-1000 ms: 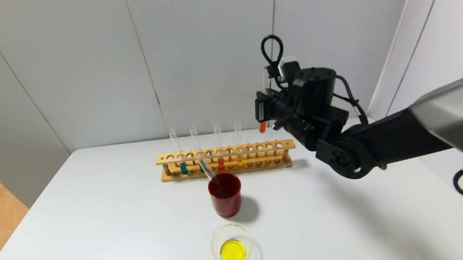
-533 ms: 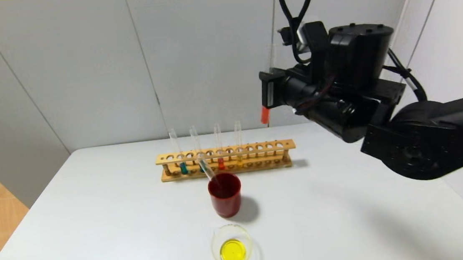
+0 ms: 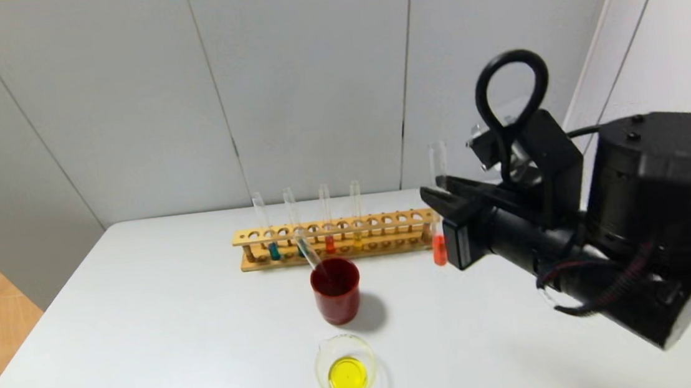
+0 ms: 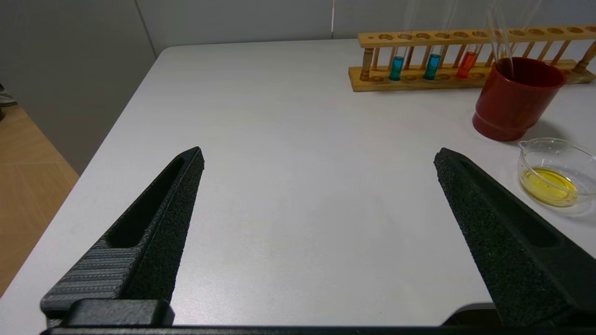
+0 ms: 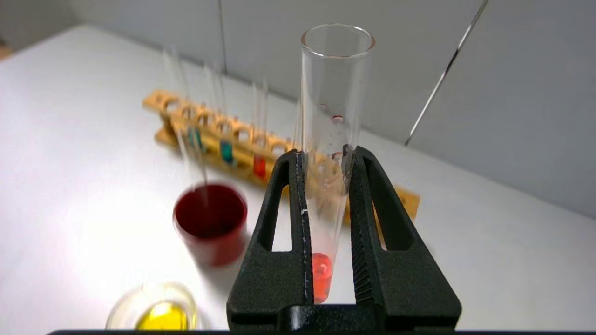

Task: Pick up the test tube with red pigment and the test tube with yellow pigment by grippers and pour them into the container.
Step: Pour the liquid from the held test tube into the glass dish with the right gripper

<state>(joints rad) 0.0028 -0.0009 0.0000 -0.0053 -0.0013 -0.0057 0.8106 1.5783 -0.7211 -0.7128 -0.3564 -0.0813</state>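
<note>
My right gripper point(image 3: 439, 201) is shut on the test tube with red pigment point(image 3: 439, 249) and holds it upright above the table, just beyond the right end of the wooden rack point(image 3: 385, 220). The right wrist view shows that gripper point(image 5: 322, 156) with both jaws pressed on the tube point(image 5: 321, 277). Another red tube point(image 3: 329, 243) and a test tube with yellow pigment point(image 3: 357, 238) stand in the rack. The container point(image 3: 346, 369), a low glass beaker, holds yellow liquid near the table's front. My left gripper point(image 4: 319, 156) is open and empty, high over the table's left side.
A dark red cup point(image 3: 335, 288) stands between the rack and the beaker, with an empty tube point(image 3: 307, 250) leaning in it. Teal tubes point(image 3: 273, 250) stand in the rack's left part. The white table point(image 3: 145, 336) ends at a wall behind the rack.
My right gripper has carried the red tube from high above the rack's right end rightwards and nearer to the head camera. Nothing on the table has moved.
</note>
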